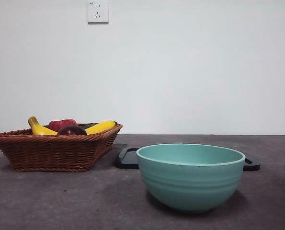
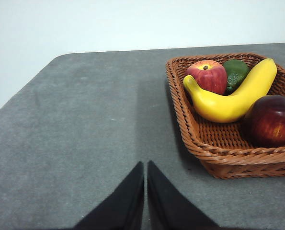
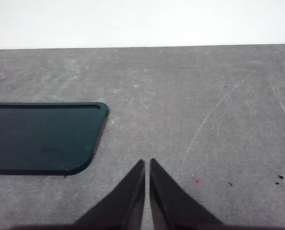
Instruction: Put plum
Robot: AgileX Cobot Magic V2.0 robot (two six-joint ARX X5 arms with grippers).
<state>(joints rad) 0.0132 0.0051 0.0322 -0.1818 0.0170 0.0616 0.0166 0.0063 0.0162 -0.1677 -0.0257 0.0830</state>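
Both my hands idle above the table point(image 1: 61, 201), nothing gripped. Left hand point(image 2: 145, 165): jaws together, tips nearly touching, over bare grey table short of the basket point(image 2: 214, 153). Right hand point(image 3: 147, 163): jaws together as well, over bare table just beside the corner of a dark flat tray point(image 3: 41, 139).

Plum point(image 2: 271, 120) sits in the wicker basket, at the side nearest me, resting against the basket wall and touching the banana point(image 2: 233, 98). Dark maroon, glossy. In the front view the plum point(image 1: 71, 130) only pokes its top over the basket point(image 1: 56, 151) rim, with the banana point(image 1: 101, 126) ends showing on either side.

Rest of the basket: a lighter red apple-like fruit point(image 2: 207, 75) behind the banana, and a green fruit point(image 2: 235, 73) next to it, partly hidden.

Teal bowl point(image 1: 190, 177) stands upright on the table, well apart from the basket, looks empty from this low angle but I can't see its bottom. Dark tray point(image 1: 128, 158) lies flat behind the bowl, mostly hidden by it.

Wall socket point(image 1: 97, 11) on the back wall.
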